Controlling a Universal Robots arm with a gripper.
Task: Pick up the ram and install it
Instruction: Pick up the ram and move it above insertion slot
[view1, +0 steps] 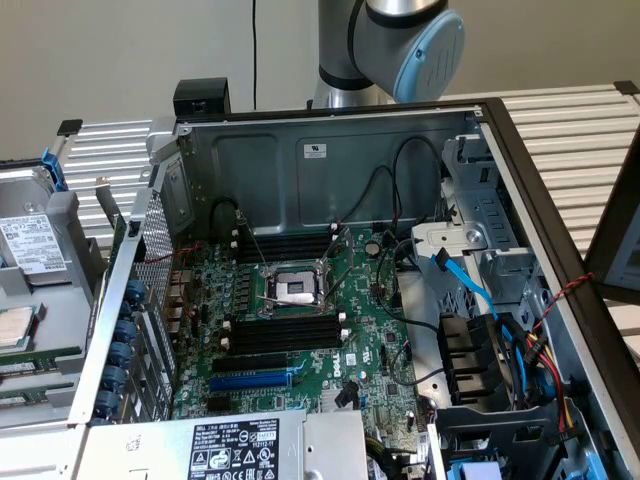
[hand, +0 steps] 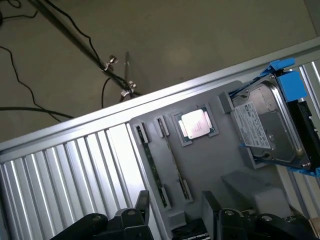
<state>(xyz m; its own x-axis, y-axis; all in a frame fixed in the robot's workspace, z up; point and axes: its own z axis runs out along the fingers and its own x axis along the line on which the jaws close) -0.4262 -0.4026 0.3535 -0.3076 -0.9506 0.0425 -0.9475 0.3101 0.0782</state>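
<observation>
Two ram sticks stand on edge in slots of a grey holder tray (hand: 200, 165): one ram (hand: 152, 167) and a second ram (hand: 172, 157) beside it, both thin and dark green. My gripper (hand: 175, 205) hovers above the tray, close to the near ends of the sticks. It is open, with nothing between its black fingers (hand: 143, 202). In the exterior view the same tray (view1: 55, 300) lies at the exterior view's left of the open computer case, with the ram (view1: 35, 366) as green strips at its edge. The motherboard's black memory slots (view1: 285, 335) are bare.
On the tray also lie a CPU (hand: 196, 123) and a hard drive (hand: 267, 125) in a blue caddy. The case (view1: 330, 160) holds the motherboard with its CPU socket (view1: 290, 290), a blue expansion slot (view1: 250, 380) and cables (view1: 470, 285). The arm's joint (view1: 415, 40) rises behind the case.
</observation>
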